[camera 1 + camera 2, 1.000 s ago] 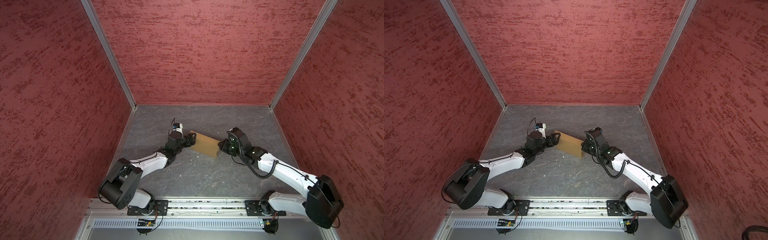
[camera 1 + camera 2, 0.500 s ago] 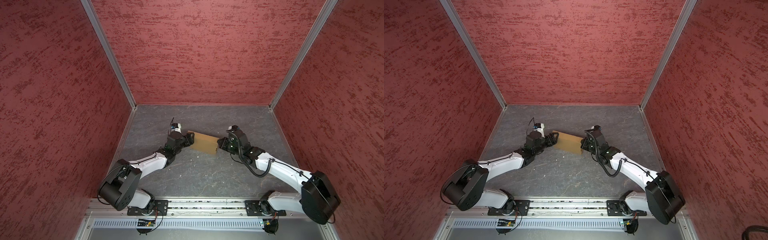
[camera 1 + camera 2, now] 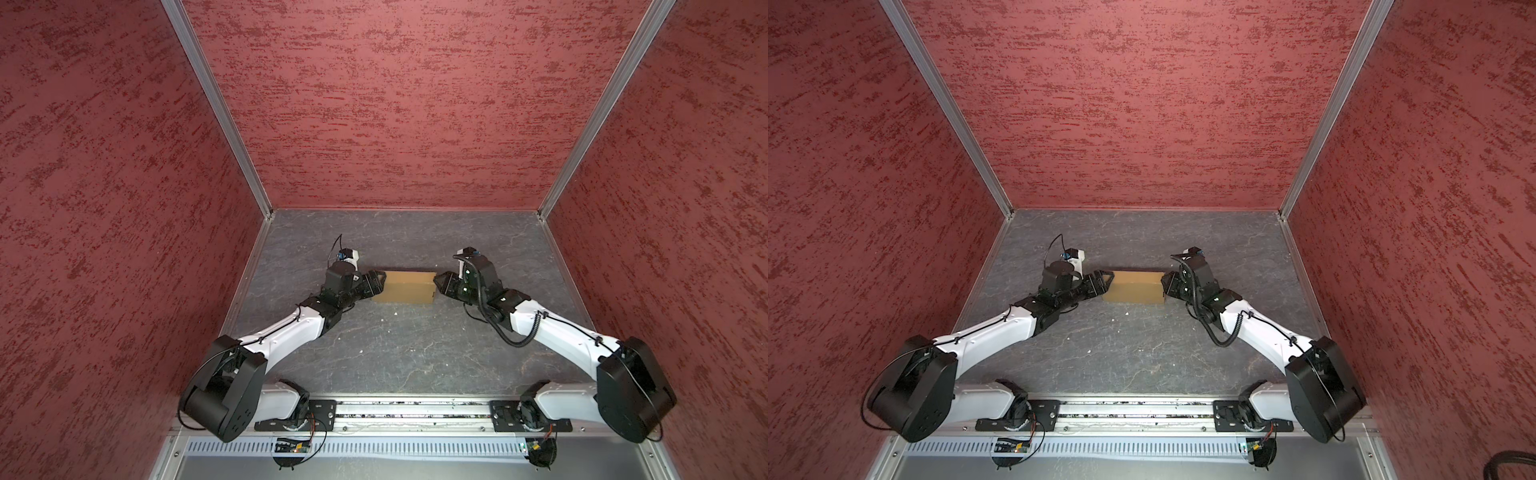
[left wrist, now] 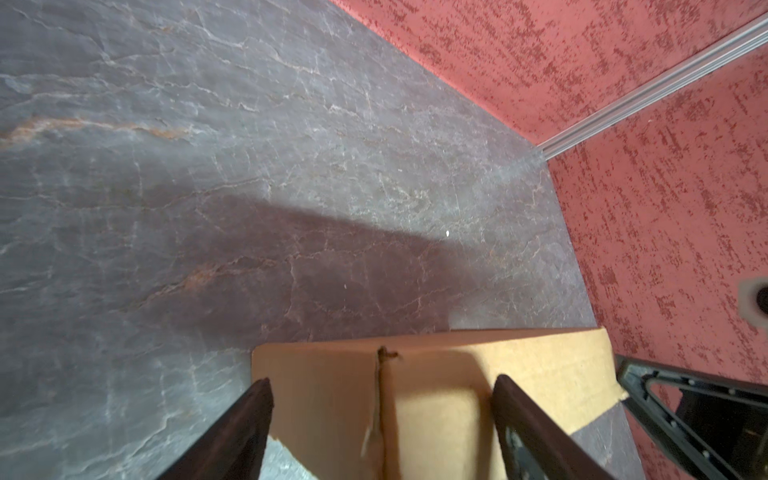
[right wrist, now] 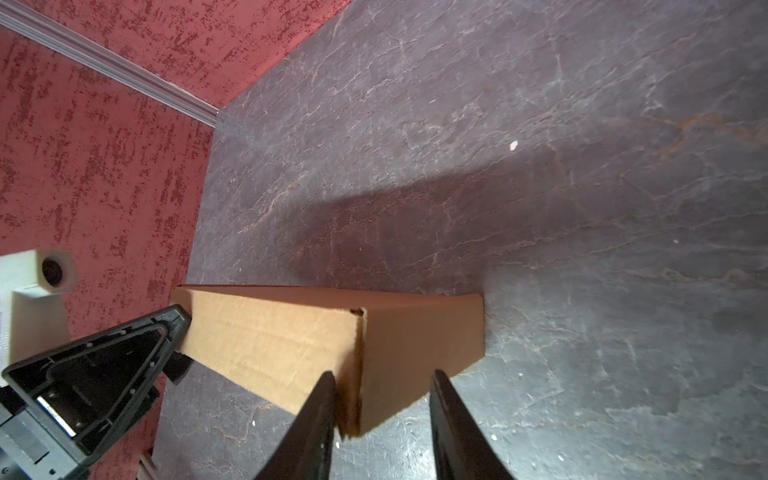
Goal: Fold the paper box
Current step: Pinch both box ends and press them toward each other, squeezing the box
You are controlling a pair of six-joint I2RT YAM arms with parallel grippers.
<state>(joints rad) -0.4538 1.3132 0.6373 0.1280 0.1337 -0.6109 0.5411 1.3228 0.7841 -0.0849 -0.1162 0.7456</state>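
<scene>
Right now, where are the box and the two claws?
paper box [image 3: 405, 286]: a top view, middle of its top.
left claw [image 3: 379, 282]: a top view, between its fingertips.
right claw [image 3: 439, 285]: a top view, between its fingertips.

From my end this reads as a robotics lab test cell, a purpose-built booth. Three red textured walls [image 3: 395, 104] meet at aluminium profiles [image 3: 216, 104], with a grey stone-look deck [image 3: 395, 353] as the work surface. The left arm [image 3: 286, 332] and right arm [image 3: 1258, 328], white and black, are bolted to a metal rail [image 3: 415, 411] along the front edge. Below the rail there's a slotted cable duct [image 3: 395, 446], with a small bare circuit board [image 3: 291, 446] and loose wiring hanging off it. A white camera housing [image 5: 52, 270] sits on a wrist in the right wrist view — instrumented rig, even lighting.
</scene>
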